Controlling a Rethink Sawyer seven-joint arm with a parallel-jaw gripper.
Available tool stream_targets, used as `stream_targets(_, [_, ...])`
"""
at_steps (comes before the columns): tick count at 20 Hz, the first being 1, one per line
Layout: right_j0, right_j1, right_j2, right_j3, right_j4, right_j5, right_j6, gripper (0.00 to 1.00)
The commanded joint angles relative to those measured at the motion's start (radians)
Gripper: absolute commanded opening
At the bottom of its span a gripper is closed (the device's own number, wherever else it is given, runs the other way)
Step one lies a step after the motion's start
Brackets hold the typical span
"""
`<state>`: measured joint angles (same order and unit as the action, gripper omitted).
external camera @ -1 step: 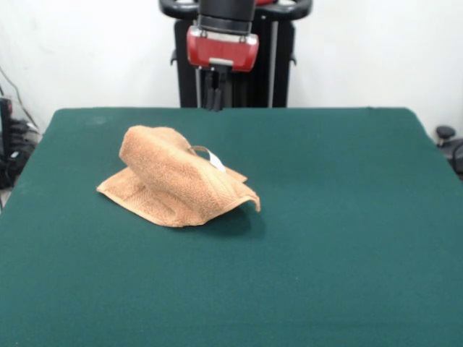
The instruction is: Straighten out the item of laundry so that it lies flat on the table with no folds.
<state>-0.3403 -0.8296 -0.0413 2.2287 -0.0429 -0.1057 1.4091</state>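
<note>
An orange-tan terry towel point(173, 181), the item of laundry, lies crumpled left of centre on the dark green table point(325, 238). Its upper layer is folded over into a raised hump, a lower layer spreads flat toward the left, and the right corner curls up off the surface. A white label point(215, 160) sticks out at its far edge. My gripper point(214, 100) hangs under the red wrist block above the table's far edge, behind the towel and apart from it. Its dark fingers sit close together with nothing between them.
Cables and dark equipment point(9, 148) sit off the table's left side. A black object point(447, 139) shows past the right edge. A white wall stands behind.
</note>
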Motion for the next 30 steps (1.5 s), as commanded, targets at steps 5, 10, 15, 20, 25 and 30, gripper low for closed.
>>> stream_targets(5, [-0.003, -0.105, 0.096, 0.121, 0.012, 0.176, 0.200, 0.00])
stream_targets(10, [0.013, -0.071, 0.090, 0.010, 0.033, 0.234, 0.166, 0.00])
stream_targets(15, [0.034, -0.061, 0.077, -0.107, 0.055, 0.323, 0.149, 0.00])
stream_targets(20, [0.043, -0.037, 0.074, -0.201, 0.061, 0.397, 0.147, 0.00])
stream_targets(25, [0.073, -0.012, 0.049, -0.299, 0.053, 0.469, 0.152, 0.00])
stream_targets(30, [0.119, 0.022, 0.032, -0.436, 0.034, 0.569, 0.145, 0.00])
